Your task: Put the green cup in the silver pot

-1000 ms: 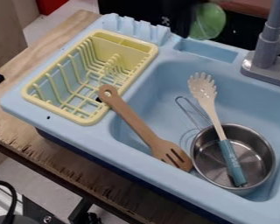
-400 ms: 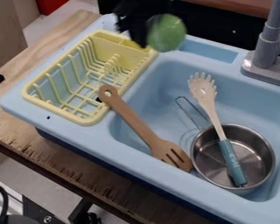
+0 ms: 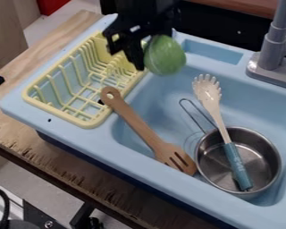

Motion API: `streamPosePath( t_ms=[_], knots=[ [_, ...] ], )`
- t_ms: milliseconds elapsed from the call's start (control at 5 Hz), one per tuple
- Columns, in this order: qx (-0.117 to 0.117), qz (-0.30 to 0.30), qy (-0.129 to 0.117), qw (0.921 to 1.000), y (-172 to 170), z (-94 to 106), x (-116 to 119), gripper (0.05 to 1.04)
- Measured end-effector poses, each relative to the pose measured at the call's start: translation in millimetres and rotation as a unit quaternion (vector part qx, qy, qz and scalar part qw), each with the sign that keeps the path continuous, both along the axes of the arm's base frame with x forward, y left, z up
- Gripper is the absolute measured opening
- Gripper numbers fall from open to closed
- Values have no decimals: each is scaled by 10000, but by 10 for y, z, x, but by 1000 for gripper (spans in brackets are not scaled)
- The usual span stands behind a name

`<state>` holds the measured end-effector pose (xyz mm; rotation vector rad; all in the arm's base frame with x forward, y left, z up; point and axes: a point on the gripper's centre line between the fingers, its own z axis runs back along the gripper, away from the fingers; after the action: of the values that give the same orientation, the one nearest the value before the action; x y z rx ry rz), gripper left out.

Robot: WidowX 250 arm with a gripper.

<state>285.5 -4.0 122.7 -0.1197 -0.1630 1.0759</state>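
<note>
1. Clock dial laid over the view, 12 at top. We find the gripper (image 3: 137, 59) at 12, overlapping the upper end of the yellow rack (image 3: 89, 122) in our line of sight.
2. Gripper clamped on the green cup (image 3: 164, 55); cup aloft, in view over the sink (image 3: 169, 82) corner nearest the rack.
3. Change: a second ago we have the cup nearer 1, by the black backdrop. It swings toward 8 first, then drops toward 6 with the gripper. Rack, pot and utensils unchanged.
4. Silver pot (image 3: 260, 156) sits in the sink at 4, its wire handle aimed at 11. Cup well apart from it.
5. Pasta server (image 3: 212, 105): pale head toward 2, teal handle lying across the pot.
6. We note the wooden spatula (image 3: 136, 123) running 11 to 5, hole end by the rack, slotted end beside the pot.
7. Grey faucet (image 3: 272, 51) at 2.
</note>
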Motion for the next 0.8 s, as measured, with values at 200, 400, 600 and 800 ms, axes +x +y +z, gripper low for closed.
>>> streamPosePath(
  t_ms=[200, 400, 600, 800],
  knots=[
    [-23, -355, -18, 9994, -316, -57, -66, 550],
    [46, -505, 2, 9987, -616, -118, -85, 550],
    [171, -418, 20, 9990, -880, -221, -1, 549],
    [204, -453, 34, 9988, -1106, -296, 7, 550]
  ],
)
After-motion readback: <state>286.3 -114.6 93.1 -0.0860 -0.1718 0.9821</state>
